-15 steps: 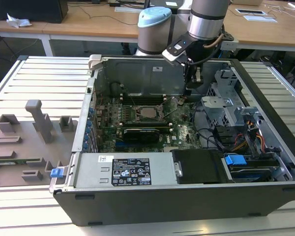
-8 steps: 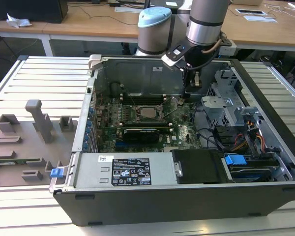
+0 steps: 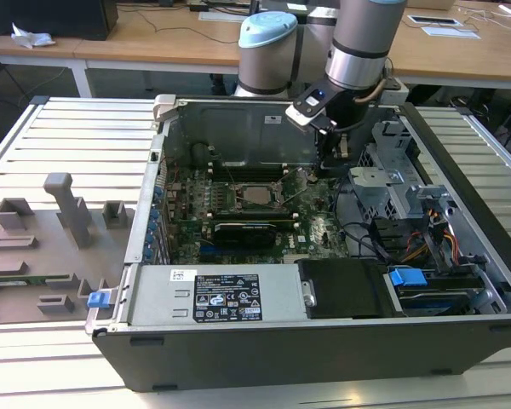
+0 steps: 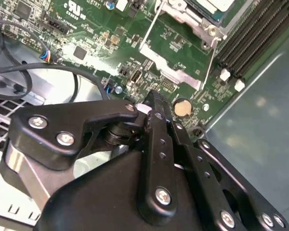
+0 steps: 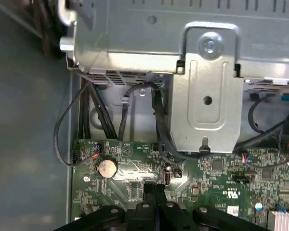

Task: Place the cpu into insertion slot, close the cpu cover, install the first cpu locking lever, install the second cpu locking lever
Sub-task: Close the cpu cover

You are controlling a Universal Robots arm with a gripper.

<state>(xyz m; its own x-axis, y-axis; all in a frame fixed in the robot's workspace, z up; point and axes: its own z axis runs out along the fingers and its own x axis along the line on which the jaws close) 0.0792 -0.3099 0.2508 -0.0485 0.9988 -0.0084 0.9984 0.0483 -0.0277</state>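
The hand [image 5: 154, 186], pinched shut and empty, hovers above the motherboard [image 5: 216, 168]; the cpu [image 3: 258, 194] seemingly lies flat, face-up, in the insertion slot [image 3: 235, 198].

Print was seen on the power supply label [image 3: 227, 297] and the motherboard [image 4: 183, 48], but none could be read.

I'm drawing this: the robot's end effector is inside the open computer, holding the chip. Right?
No. The end effector is inside the open computer, but the cpu lies in the insertion slot, apart from it, as the exterior view shows.
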